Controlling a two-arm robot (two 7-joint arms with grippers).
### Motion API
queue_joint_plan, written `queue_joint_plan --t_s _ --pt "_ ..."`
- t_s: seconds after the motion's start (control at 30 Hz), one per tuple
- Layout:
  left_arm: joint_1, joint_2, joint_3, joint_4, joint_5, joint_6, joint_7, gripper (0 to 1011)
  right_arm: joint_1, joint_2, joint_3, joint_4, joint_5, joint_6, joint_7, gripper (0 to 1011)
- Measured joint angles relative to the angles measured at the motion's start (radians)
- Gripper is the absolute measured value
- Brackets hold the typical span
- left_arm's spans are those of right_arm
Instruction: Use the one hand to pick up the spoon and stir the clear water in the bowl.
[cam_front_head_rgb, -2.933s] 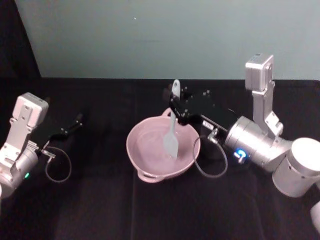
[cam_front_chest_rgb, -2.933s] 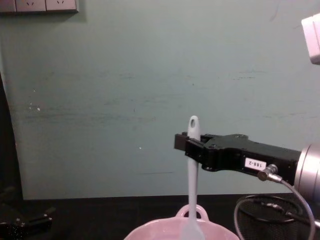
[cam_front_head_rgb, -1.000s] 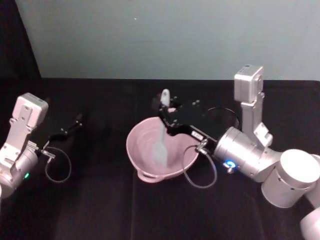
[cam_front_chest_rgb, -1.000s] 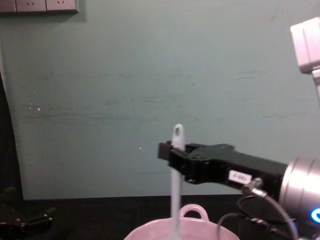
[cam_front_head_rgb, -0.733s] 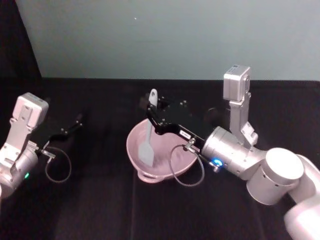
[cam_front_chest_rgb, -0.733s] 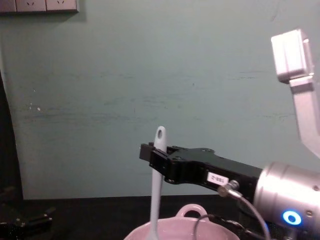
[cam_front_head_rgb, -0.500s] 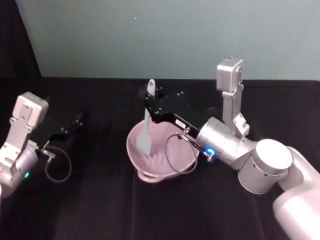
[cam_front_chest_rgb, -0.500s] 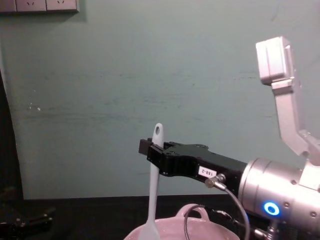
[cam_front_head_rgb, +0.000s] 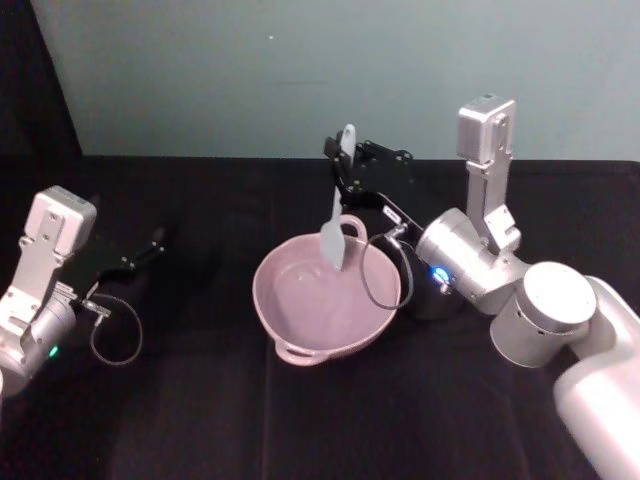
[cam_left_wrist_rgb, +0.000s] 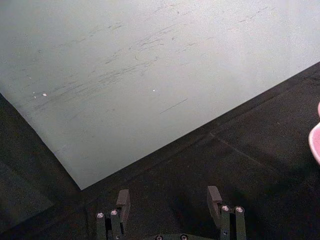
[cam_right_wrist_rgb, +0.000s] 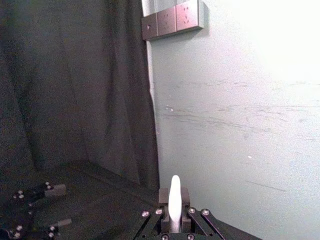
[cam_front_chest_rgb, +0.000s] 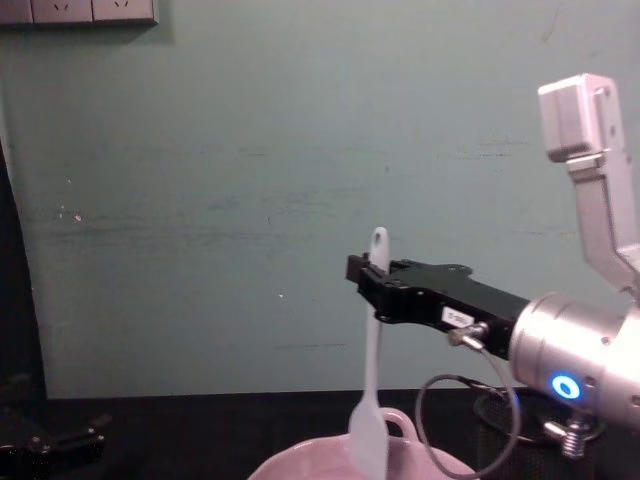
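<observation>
The right hand (cam_front_head_rgb: 345, 168) is at work above the far side of the bowl (cam_front_head_rgb: 266, 300), its jaws pinching the spoon (cam_front_head_rgb: 337, 218) high on the handle, just under the small hole at the end. In the right wrist view the handle tip (cam_right_wrist_rgb: 174, 192) stands up between the two pressed jaws.

What matters for the next move is how the spoon lies against the bowl. Its long axis hangs nearly upright — handle end up, flat head down — and in the chest view the spoon (cam_front_chest_rgb: 371, 400) drops straight from the right hand (cam_front_chest_rgb: 372, 284) to the pink rim (cam_front_chest_rgb: 300, 462). From the head view the head sits over the far edge, close beside the loop handle, not over the middle. It looks to be at about rim height, so probably clear of the water, which cannot be made out against the pink. The open middle of the bowl lies below the head and towards the robot, so stirring likely calls for a move down and inwards.

The left hand (cam_front_head_rgb: 152, 243) rests well apart on the black table (cam_front_head_rgb: 200, 420) — jaws spread with nothing between them, as the left wrist view (cam_left_wrist_rgb: 167, 197) shows.
</observation>
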Motion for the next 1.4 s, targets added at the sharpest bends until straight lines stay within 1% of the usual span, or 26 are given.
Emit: queue_joint_plan --t_s 0.13,0.17,0.33,0.37,0.47,0.5,0.6,0.7,0.73,0.87,1.0,1.1,1.13,1.2,1.23,1.3,1.4 --pt "0.0 0.0 0.0 0.0 0.0 0.0 0.0 1011 -0.026 0.023 0.015 -0.05 -0.016 0.025 -0.013 121" --pt "0.0 0.0 0.0 0.0 0.0 0.0 0.0 1011 -0.039 0.033 0.02 -0.075 -0.021 0.038 -0.015 121" --pt "0.0 0.0 0.0 0.0 0.0 0.0 0.0 1011 -0.079 0.066 0.031 -0.148 -0.027 0.081 -0.014 121" --pt "0.0 0.0 0.0 0.0 0.0 0.0 0.0 1011 -0.094 0.078 0.035 -0.173 -0.026 0.096 -0.007 121" --pt "0.0 0.0 0.0 0.0 0.0 0.0 0.0 1011 -0.116 0.092 0.037 -0.205 -0.016 0.116 0.007 121" --pt "0.0 0.0 0.0 0.0 0.0 0.0 0.0 1011 -0.131 0.101 0.037 -0.228 -0.006 0.128 0.017 121" --pt "0.0 0.0 0.0 0.0 0.0 0.0 0.0 1011 -0.155 0.113 0.031 -0.261 0.015 0.145 0.04 121" --pt "0.0 0.0 0.0 0.0 0.0 0.0 0.0 1011 -0.167 0.116 0.023 -0.273 0.028 0.149 0.052 121" --pt "0.0 0.0 0.0 0.0 0.0 0.0 0.0 1011 -0.171 0.116 0.016 -0.277 0.035 0.151 0.059 121" --pt "0.0 0.0 0.0 0.0 0.0 0.0 0.0 1011 -0.172 0.108 -0.01 -0.278 0.046 0.155 0.073 121" --pt "0.0 0.0 0.0 0.0 0.0 0.0 0.0 1011 -0.152 0.085 -0.036 -0.247 0.044 0.139 0.076 121" --pt "0.0 0.0 0.0 0.0 0.0 0.0 0.0 1011 -0.133 0.069 -0.045 -0.221 0.036 0.126 0.07 121" --pt "0.0 0.0 0.0 0.0 0.0 0.0 0.0 1011 -0.12 0.058 -0.05 -0.197 0.03 0.117 0.066 121" --pt "0.0 0.0 0.0 0.0 0.0 0.0 0.0 1011 -0.105 0.046 -0.054 -0.175 0.023 0.106 0.062 121" --pt "0.0 0.0 0.0 0.0 0.0 0.0 0.0 1011 -0.091 0.034 -0.056 -0.148 0.013 0.09 0.055 121" --pt "0.0 0.0 0.0 0.0 0.0 0.0 0.0 1011 -0.073 0.02 -0.057 -0.115 -0.004 0.066 0.045 121" --pt "0.0 0.0 0.0 0.0 0.0 0.0 0.0 1011 -0.046 -0.002 -0.054 -0.061 -0.043 0.025 0.018 121"
